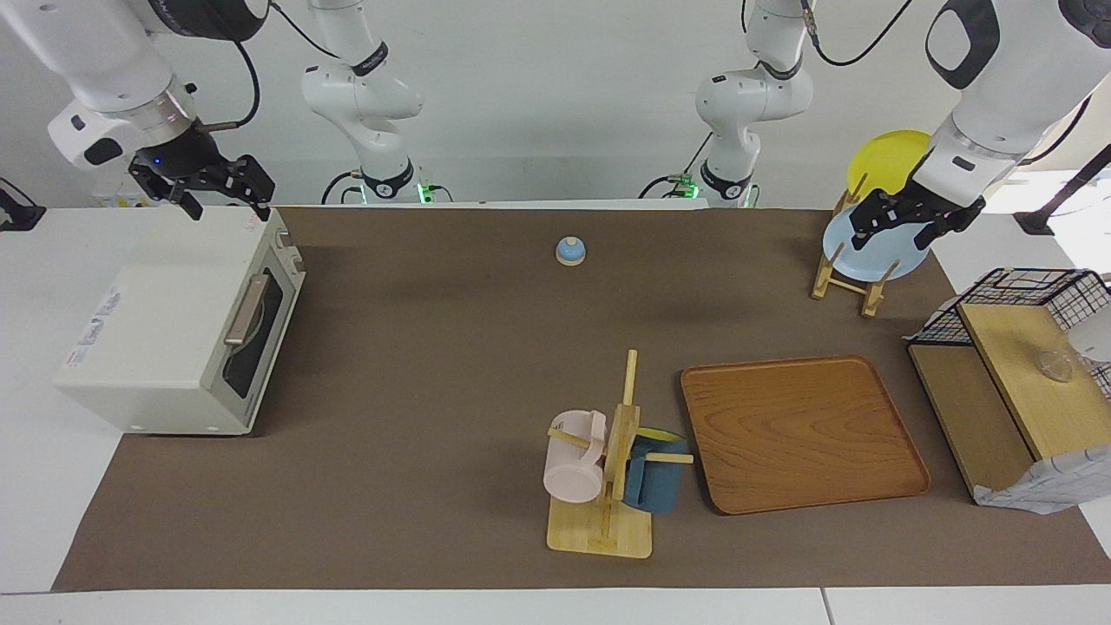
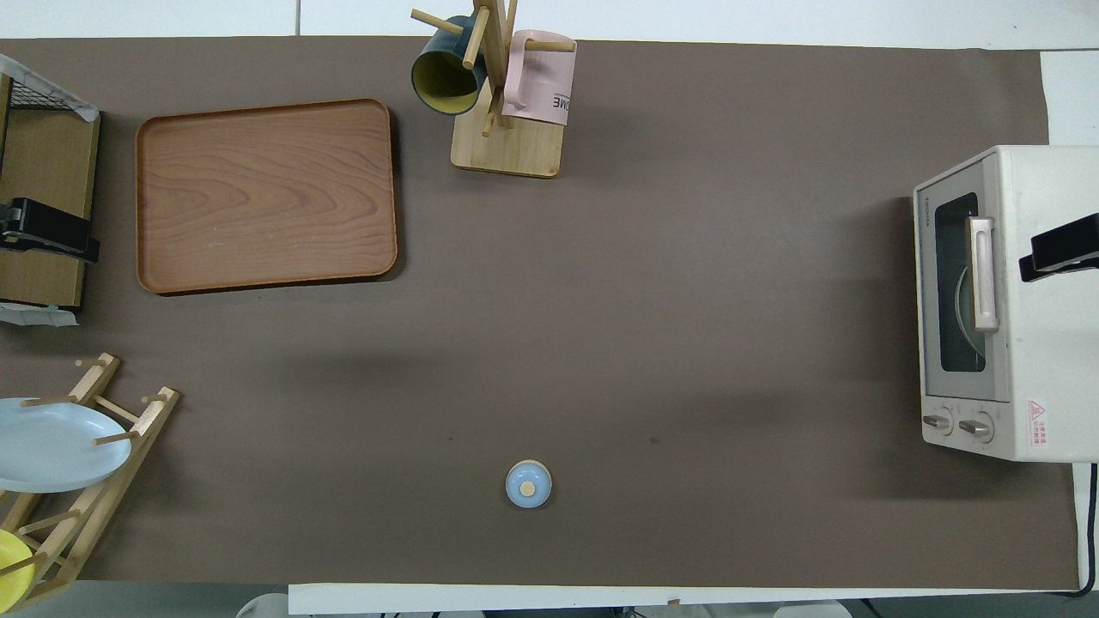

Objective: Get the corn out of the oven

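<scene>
Oven (image 1: 174, 321) door shut, corn unseen; my right gripper (image 1: 221, 187) hung open above its 12 o'clock edge; stiff handle (image 1: 246, 310) grips midway.

The oven (image 2: 1004, 300) stands shut at the right arm's end of the table. A black gripper tip (image 2: 1060, 251) shows over its top. A tray (image 2: 266, 196) lies toward the left arm's end.

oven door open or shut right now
Shut. The oven has its dark glass door flat against its front, the bar handle up against it, and no gap shows in either view.
</scene>
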Action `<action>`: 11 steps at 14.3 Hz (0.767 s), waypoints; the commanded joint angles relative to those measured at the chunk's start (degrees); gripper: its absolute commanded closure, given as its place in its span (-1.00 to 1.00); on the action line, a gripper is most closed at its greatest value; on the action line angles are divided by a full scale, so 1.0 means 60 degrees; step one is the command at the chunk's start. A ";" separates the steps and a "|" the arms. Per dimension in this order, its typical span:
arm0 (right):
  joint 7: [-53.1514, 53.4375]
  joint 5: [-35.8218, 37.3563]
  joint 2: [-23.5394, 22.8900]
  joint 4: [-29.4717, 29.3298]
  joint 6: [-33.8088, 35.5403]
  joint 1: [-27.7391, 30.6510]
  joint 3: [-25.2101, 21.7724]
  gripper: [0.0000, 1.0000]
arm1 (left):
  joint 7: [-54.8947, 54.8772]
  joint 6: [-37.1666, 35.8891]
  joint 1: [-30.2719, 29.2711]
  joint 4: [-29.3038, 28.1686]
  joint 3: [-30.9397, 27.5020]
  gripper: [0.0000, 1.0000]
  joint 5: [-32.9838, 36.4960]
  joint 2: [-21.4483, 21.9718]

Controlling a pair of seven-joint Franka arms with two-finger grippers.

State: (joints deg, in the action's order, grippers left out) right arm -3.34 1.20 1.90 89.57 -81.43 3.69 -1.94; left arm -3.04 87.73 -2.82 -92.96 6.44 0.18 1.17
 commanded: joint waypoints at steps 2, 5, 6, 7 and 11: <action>-0.0205 0.0165 0.0706 0.1720 -0.1640 0.0000 0.0016 1.00 | -0.0065 -0.0104 -0.0087 -0.0078 0.0040 -1.00 0.0131 0.0069; -0.0147 0.0591 0.0403 0.2341 -0.2539 0.0102 0.0001 1.00 | -0.0065 -0.0104 -0.0087 -0.0078 0.0054 -1.00 0.0131 0.0069; -0.0118 0.0795 0.0226 0.2386 -0.2745 0.0088 0.0001 1.00 | -0.0065 -0.0104 -0.0087 -0.0078 0.0040 -1.00 0.0131 0.0069; 0.0013 0.1232 -0.0051 0.2386 -0.2935 0.0088 0.0001 1.00 | -0.0065 -0.0104 -0.0087 -0.0078 0.0040 -1.00 0.0131 0.0069; 0.0321 0.1427 -0.0478 0.2430 -0.3244 0.0263 0.0001 1.00 | -0.0065 -0.0104 -0.0087 -0.0078 0.0040 -1.00 0.0131 0.0069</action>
State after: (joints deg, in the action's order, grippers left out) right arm -2.78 8.97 -0.67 103.65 -99.71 4.38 -2.18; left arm -3.04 87.73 -2.82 -92.96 6.44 0.18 1.17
